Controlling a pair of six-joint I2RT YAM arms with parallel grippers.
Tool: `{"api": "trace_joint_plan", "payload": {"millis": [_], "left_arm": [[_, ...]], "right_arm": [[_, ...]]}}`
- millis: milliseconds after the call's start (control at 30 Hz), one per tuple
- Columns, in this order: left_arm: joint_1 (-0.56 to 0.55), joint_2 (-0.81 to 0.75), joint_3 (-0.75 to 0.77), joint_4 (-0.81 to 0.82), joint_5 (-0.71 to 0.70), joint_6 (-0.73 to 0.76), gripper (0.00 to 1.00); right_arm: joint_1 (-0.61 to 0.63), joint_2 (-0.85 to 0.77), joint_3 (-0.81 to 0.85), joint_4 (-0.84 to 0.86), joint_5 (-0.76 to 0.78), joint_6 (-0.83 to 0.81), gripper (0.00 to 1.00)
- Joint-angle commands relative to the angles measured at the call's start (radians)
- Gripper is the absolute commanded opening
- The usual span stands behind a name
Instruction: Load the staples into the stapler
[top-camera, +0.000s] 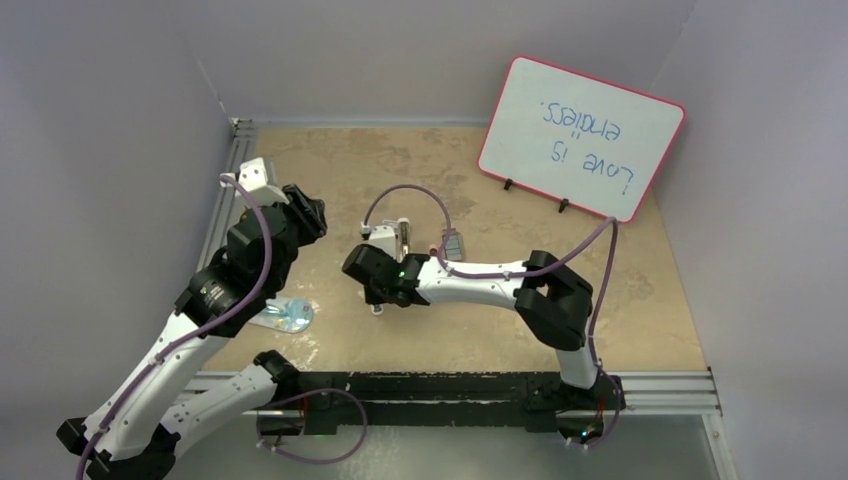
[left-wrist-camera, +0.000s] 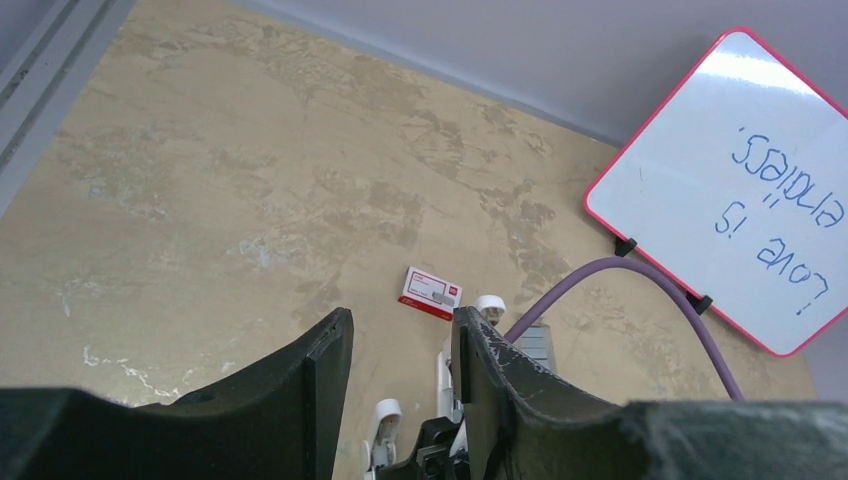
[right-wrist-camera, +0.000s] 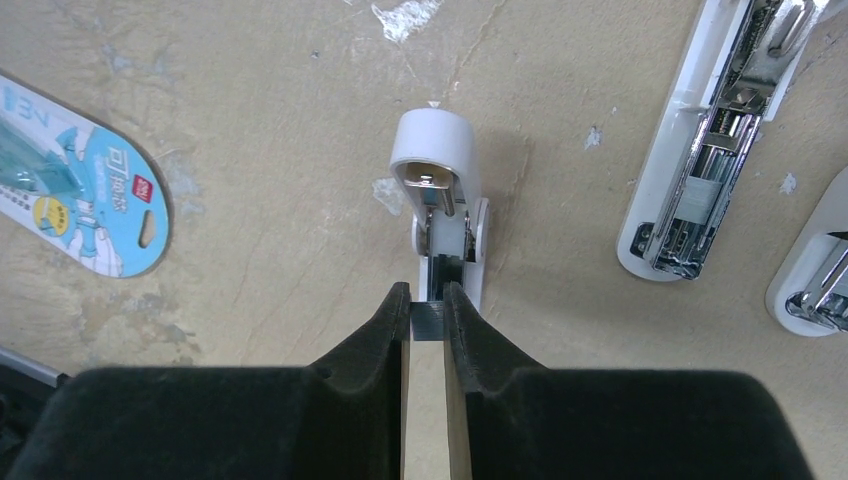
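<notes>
Left claw (left-wrist-camera: 402, 318) apart; right claw (right-wrist-camera: 426, 292) clamped on small grey staple strip at white stapler (right-wrist-camera: 435, 150). Staple box (left-wrist-camera: 431, 293) label unreadable. Whiteboard (top-camera: 580, 135) says "Love is endless".

Your overhead camera looks down across the mottled tan tabletop (top-camera: 330, 170); your left wrist view shares its pink-framed whiteboard (left-wrist-camera: 720, 190); your right wrist looks straight down, close.

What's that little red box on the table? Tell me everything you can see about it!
The staple box is small, flat and rectangular, red with a white label, cardboard by its look. It lies flat on the tan table, beyond the open left gripper. Nothing seems to touch it. I can't tell if it's open.
</notes>
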Motion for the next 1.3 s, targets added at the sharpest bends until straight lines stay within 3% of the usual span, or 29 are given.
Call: {"api": "trace_joint_plan", "payload": {"millis": [0, 1267], "left_arm": [[0.005, -0.006, 0.005, 0.026, 0.007, 0.020, 0.41], [0.005, 0.004, -0.046, 0.042, 0.002, 0.010, 0.42]], "right_arm": [[0.008, 0.006, 0.040, 0.005, 0.038, -0.013, 0.16], [0.006, 0.078, 0.062, -0.032, 0.068, 0.025, 0.15]]}}
